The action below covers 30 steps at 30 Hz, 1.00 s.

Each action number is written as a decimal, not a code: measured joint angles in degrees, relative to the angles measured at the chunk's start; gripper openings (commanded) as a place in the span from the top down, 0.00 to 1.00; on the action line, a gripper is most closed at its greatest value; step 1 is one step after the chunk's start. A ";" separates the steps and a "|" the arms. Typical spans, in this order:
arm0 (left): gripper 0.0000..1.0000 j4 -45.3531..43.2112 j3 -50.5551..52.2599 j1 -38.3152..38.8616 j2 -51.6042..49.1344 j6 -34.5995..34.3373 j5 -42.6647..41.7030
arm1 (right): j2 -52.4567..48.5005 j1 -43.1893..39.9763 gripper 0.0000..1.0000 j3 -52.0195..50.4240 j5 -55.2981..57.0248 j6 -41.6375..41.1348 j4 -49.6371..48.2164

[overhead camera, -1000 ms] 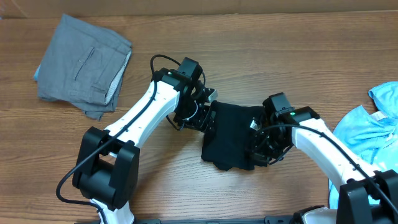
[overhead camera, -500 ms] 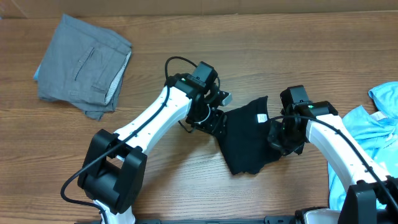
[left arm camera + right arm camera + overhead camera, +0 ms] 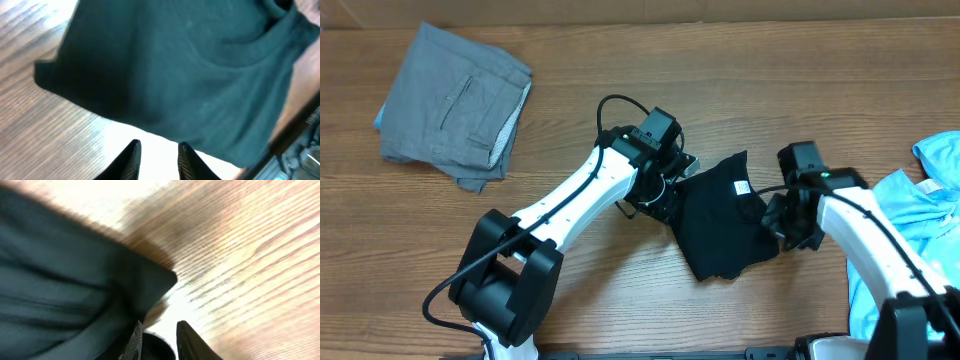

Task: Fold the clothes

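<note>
The black T-shirt (image 3: 720,225) lies roughly folded mid-worktop (image 3: 770,100), between the arms. Left fingers (image 3: 132,161) and right fingers (image 3: 187,339) stand narrowly apart, empty. Closing just beside the hem would likely pinch nothing, or drag the fold askew.

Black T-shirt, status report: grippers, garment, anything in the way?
Left gripper slightly open, empty, beside black T-shirt with white label. Right gripper open, empty, at its corner. Shirt roughly folded on wooden table. Grey trousers, light-blue shirt lie aside.

White arms (image 3: 570,200) with black joints, black bases and looping black cables (image 3: 605,103).
</note>
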<state>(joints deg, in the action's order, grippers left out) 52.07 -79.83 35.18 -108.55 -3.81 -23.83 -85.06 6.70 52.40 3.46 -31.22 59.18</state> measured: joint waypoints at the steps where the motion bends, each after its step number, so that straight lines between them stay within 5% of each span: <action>1: 0.73 -1.36 0.70 0.00 -0.02 0.04 0.39 | 0.81 -0.11 0.74 1.29 -0.70 1.16 0.57; 9: 0.56 -12.68 8.57 -0.02 -0.24 0.15 2.01 | 7.21 -0.15 0.81 5.51 -15.98 11.21 -1.68; 21: 0.22 2.49 3.34 -7.23 -0.35 0.11 -8.94 | -9.14 0.15 0.83 -3.39 -23.56 12.44 -11.69; 30: 0.04 -5.88 3.98 -9.07 -0.35 -2.10 -14.51 | -10.62 0.09 0.84 -3.10 -24.74 12.52 -12.26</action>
<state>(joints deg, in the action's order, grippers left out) 46.19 -75.85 26.11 -108.90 -5.91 -38.35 -95.68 6.79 49.30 -21.28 -18.70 46.92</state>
